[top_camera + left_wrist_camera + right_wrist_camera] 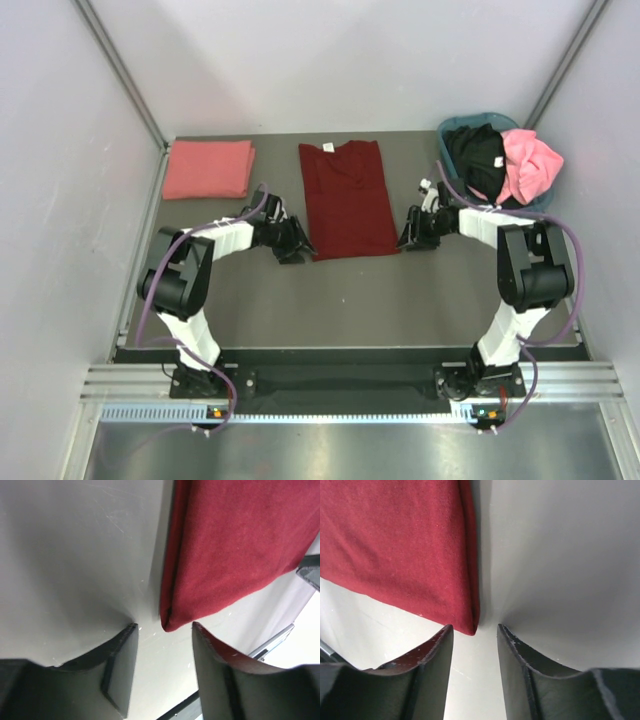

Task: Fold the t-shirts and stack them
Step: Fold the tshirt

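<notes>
The dark maroon t-shirt (348,197) lies flat on the table's middle, folded lengthwise into a long strip. My left gripper (300,247) is open at its near left corner (172,622), which lies just ahead of the jaws, untouched. My right gripper (408,238) is open at its near right corner (470,627), also just ahead of the jaws. A folded salmon-pink t-shirt (208,168) lies at the back left. The black t-shirt (478,160) and the bright pink t-shirt (530,165) lie crumpled in the teal-blue basket (462,124) at the back right.
Grey walls close in the table on the left, back and right. The basket stands close behind my right arm. The table's near edge (340,348) runs in front of the arm bases.
</notes>
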`<state>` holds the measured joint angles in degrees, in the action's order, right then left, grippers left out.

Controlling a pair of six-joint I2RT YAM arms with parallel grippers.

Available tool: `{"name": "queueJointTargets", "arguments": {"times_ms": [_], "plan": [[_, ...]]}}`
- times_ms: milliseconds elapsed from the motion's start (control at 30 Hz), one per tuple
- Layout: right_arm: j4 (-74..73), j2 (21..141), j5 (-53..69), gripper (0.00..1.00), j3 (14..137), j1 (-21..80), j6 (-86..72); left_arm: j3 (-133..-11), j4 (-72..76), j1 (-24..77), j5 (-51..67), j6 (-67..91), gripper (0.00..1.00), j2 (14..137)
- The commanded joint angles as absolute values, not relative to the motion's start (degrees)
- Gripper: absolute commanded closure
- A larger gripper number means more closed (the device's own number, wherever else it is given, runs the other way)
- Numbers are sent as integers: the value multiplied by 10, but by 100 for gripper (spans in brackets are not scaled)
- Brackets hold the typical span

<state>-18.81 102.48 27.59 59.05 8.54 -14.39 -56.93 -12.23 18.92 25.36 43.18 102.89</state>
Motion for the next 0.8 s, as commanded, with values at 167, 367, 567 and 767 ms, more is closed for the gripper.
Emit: {"name": "queueJointTargets", "arguments": {"times_ms": [167,367,567,767], "plan": [[-178,1028,271,61,570,95,-143,-578,-144,189,223,432,62,1071],[-171,1024,278,61,552,102,-143,-587,-170,188,216,419,94,1067],[-155,1016,293,81,527,104,-149,-589,-177,188,217,410,100,1063],[-161,982,285,100,500,105,-164,-596,-232,188,187,389,100,1035]]}}
